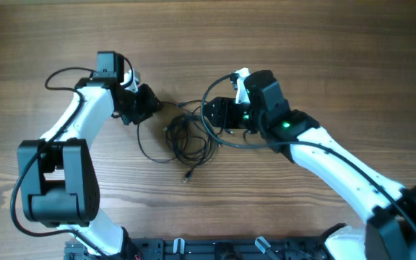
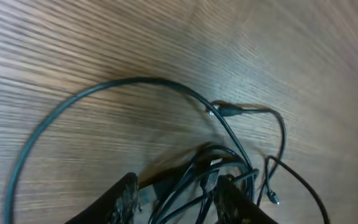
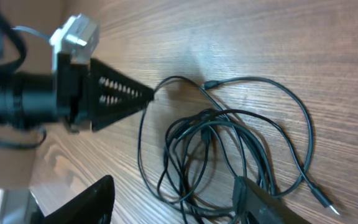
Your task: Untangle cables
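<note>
Right gripper (image 3: 173,186) up close, jaws spread wide over the cables (image 1: 180,136), a black tangle mid-worktop (image 1: 323,43), well off every edge. Left gripper (image 2: 176,183) sits half-closed with strands running between its fingers (image 2: 124,198). Pinching or not, I cannot tell. Beyond, one plug end (image 1: 187,176) trails toward the robots' edge.
</note>
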### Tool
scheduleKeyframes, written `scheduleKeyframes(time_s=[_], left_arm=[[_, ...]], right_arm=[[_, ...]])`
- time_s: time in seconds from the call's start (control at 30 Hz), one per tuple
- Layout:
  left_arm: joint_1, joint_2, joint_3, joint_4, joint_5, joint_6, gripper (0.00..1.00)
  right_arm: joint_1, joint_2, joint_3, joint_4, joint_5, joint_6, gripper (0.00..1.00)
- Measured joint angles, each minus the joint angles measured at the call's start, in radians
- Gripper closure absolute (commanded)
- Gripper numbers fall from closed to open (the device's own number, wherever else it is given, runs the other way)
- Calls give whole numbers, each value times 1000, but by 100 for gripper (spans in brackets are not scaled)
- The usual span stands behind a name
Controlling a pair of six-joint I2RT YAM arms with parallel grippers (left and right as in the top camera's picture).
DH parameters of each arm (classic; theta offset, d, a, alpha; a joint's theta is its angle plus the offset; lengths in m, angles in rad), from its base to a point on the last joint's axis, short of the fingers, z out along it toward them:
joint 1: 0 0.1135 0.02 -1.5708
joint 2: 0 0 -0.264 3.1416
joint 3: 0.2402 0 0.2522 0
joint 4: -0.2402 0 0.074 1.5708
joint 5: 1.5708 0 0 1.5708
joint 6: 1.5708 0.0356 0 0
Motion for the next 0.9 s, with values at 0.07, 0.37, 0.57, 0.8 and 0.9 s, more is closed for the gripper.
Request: scheduleKeyframes(time_s=[0.07,0.37,0.57,0.8,0.9], left_arm=[[-16,0,-11,13,3,0,61],[-100,2,-22,14,-8,-1,62],[-144,28,-24,14,-25,-6,74],[-146,36,-24,18,-69,-7,72],[-148,56,-24,31,-76,-19,72]], right_arm=[[0,48,0,55,-13,27,37],[0,290,-3,309,-161,214,42],[0,328,-4,369,-223,251,60],[0,328,-4,407,-225,257,75],[0,328,-4,408,-225,257,75]])
